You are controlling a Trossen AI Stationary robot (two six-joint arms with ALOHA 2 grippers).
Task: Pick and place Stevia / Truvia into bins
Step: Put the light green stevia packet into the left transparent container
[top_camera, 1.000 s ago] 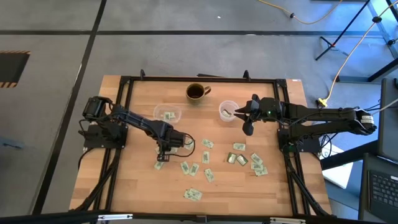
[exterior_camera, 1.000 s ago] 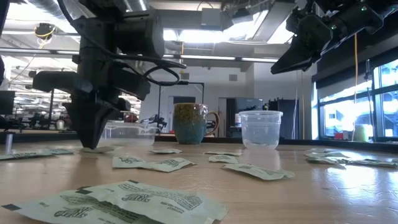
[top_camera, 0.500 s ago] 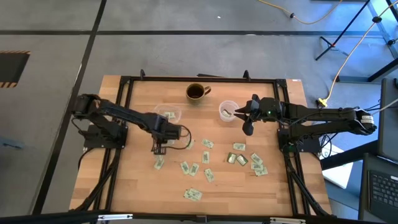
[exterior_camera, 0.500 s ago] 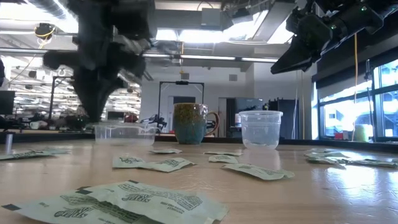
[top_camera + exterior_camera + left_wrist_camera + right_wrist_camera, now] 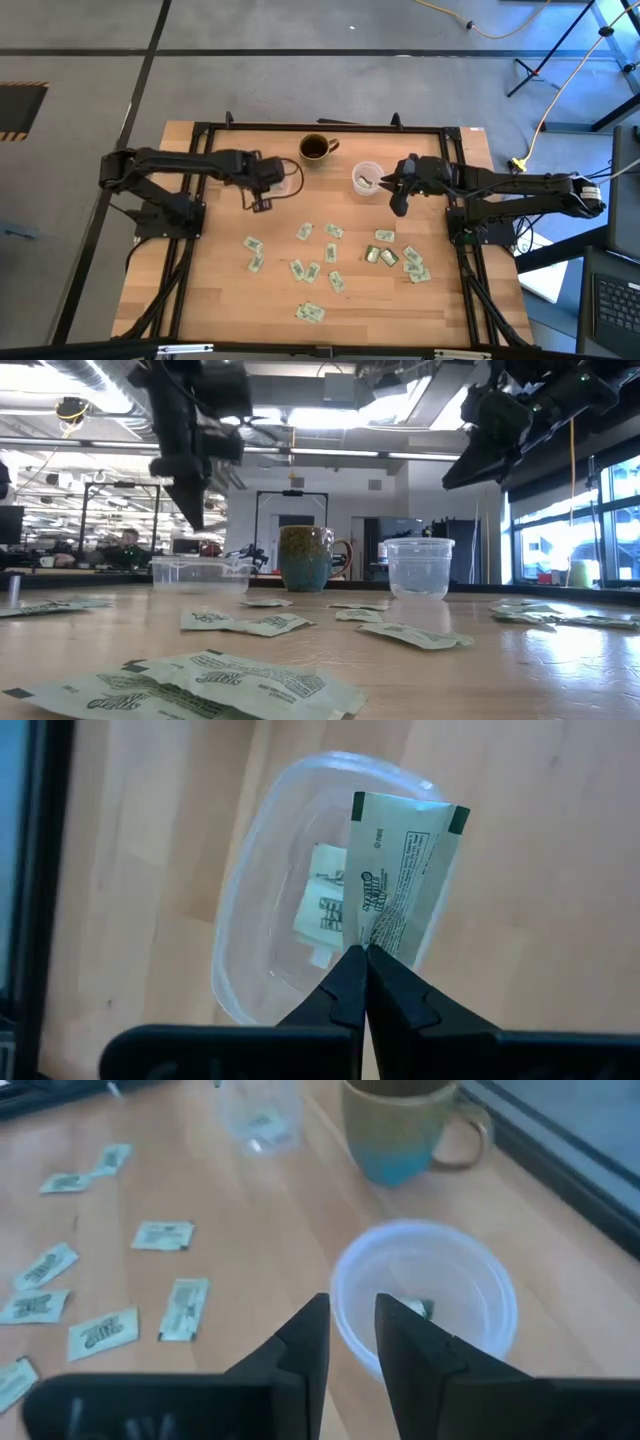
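Note:
My left gripper (image 5: 362,958) is shut on one pale green and white Stevia sachet (image 5: 400,870), above the shallow clear tub (image 5: 255,920). One sachet (image 5: 322,906) lies in that tub. In the low view my left gripper (image 5: 196,515) hangs well above the tub (image 5: 200,573). My right gripper (image 5: 350,1325) stands open by a narrow gap, nothing between its fingers, over the near rim of the round clear cup (image 5: 425,1295), which holds a sachet (image 5: 417,1308). Several more sachets (image 5: 330,255) lie flat on the table. My left gripper pinches the sachet by one short end (image 5: 366,938) between its two fingertips. The fingers point steeply down from above. The rest of the sachet sticks out past the tips, lifted clear over the tub.
A dark mug (image 5: 315,148) with a handle stands at the far edge between tub and cup. Loose sachets spread over the table's middle and right (image 5: 400,258) and close to the low camera (image 5: 230,685). A black frame (image 5: 200,128) runs around the table.
My left gripper has risen from the table with the sachet and swung toward the far edge, ending over the tub; it has stayed shut. The sachet is lifted clear of the wood.

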